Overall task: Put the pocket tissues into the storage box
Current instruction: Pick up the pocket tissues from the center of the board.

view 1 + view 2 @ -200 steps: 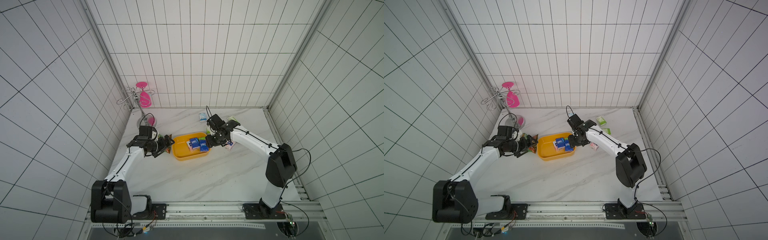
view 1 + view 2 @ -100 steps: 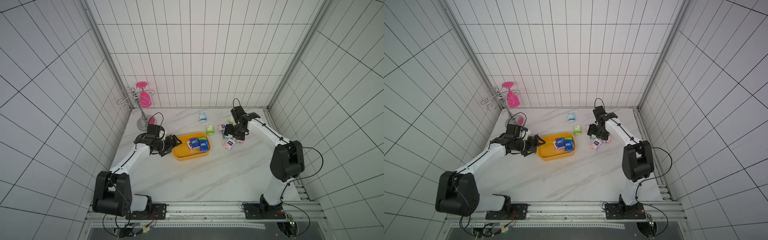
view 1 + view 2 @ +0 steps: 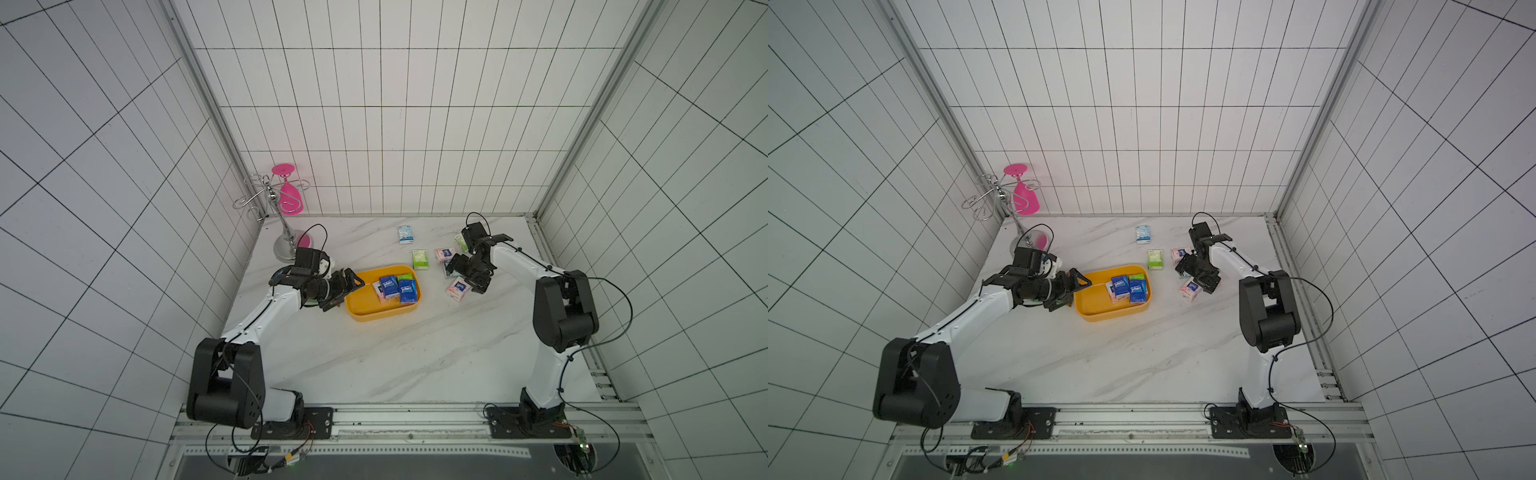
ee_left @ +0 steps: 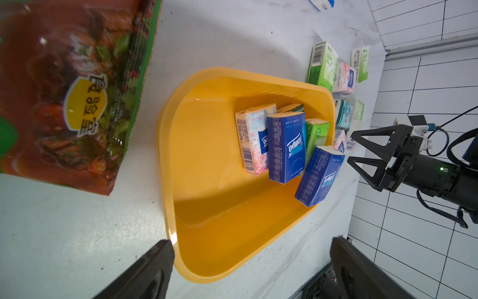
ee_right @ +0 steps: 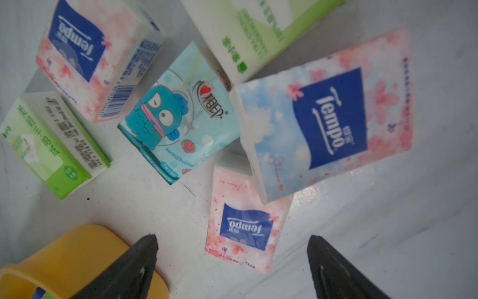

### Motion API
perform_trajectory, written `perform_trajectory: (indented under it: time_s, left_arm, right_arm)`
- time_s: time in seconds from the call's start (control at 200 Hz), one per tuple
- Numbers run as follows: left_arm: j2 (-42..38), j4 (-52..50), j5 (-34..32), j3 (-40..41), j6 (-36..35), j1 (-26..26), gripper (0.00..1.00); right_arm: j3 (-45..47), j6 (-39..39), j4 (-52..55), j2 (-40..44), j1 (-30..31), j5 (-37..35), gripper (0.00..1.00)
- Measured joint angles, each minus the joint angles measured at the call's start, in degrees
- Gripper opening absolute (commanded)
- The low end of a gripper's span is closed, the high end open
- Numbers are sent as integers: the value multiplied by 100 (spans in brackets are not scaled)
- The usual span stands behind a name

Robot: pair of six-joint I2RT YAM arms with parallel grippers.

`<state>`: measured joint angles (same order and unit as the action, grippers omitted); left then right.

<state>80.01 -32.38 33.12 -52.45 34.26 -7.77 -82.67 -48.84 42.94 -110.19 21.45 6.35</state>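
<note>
Though parked at the left rim of the storage box (image 3: 365,318) on the worktop (image 3: 395,365), left pincer (image 3: 348,291) spread wide, grasping nothing. Inside, several pocket tissues (image 3: 390,286) piled toward the right end. Just right, right pincer (image 3: 465,275): over the box a second ago, now released, empty, low above a pink packet (image 3: 458,288). Suggests drop done, next pick starting. Farther back, green packet (image 3: 420,259), then white-and-blue packet (image 3: 405,234), waiting.

1 storage box (image 3: 363,299)
pocket tissues (image 3: 1120,286) in the box: 5 = 2 dark blue packs (image 4: 285,147), 1 pink pack (image 4: 254,139), 1 green pack (image 4: 316,134), 1 half-hidden pack (image 4: 291,107)
just beside the box: 6 = 3 loose pink packs (image 5: 95,54), 2 loose green packs (image 5: 51,145), 1 teal pack (image 5: 178,111)
well apart from the box, toward the back wall: 1 white-blue pack (image 3: 406,235)
1 snack bag (image 4: 69,90) beside the box
</note>
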Motion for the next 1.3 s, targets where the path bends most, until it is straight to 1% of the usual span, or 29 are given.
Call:
perform_trajectory:
  time_s: [0.23, 0.335, 0.42, 0.49, 0.63, 0.81, 0.979, 1.084, 1.299]
  left_arm:
    - [-68, -9, -15, 7, -2, 140, 97]
    - [-177, -4, -20, 42, 0, 247, 97]
    - [-258, -9, -28, 101, -2, 315, 97]
    - [-280, -2, -33, 140, -2, 339, 97]
    - [-280, 7, -35, 238, -2, 339, 97]
    - [-280, 55, -46, 267, -2, 372, 97]
    - [-245, 332, -44, 297, 61, 431, 97]
    - [-85, 627, -2, 297, 138, 404, 97]
    - [229, 708, -105, 295, 66, 140, 97]
  right_arm:
    - [2, -92, -107, -496, 4, -22, 80]
    - [7, -85, -122, -531, 4, -50, 68]
    - [17, -90, -129, -533, 4, -83, 56]
    - [26, -85, -133, -533, 7, -103, 51]
    - [61, -13, -155, -498, 24, -131, 48]
    - [181, 254, -42, -264, 46, -271, 47]
    - [190, 673, 260, 330, 120, -474, 47]
    - [146, 920, 476, 730, 219, -588, 48]
    - [101, 1169, 671, 1316, 269, -691, 48]
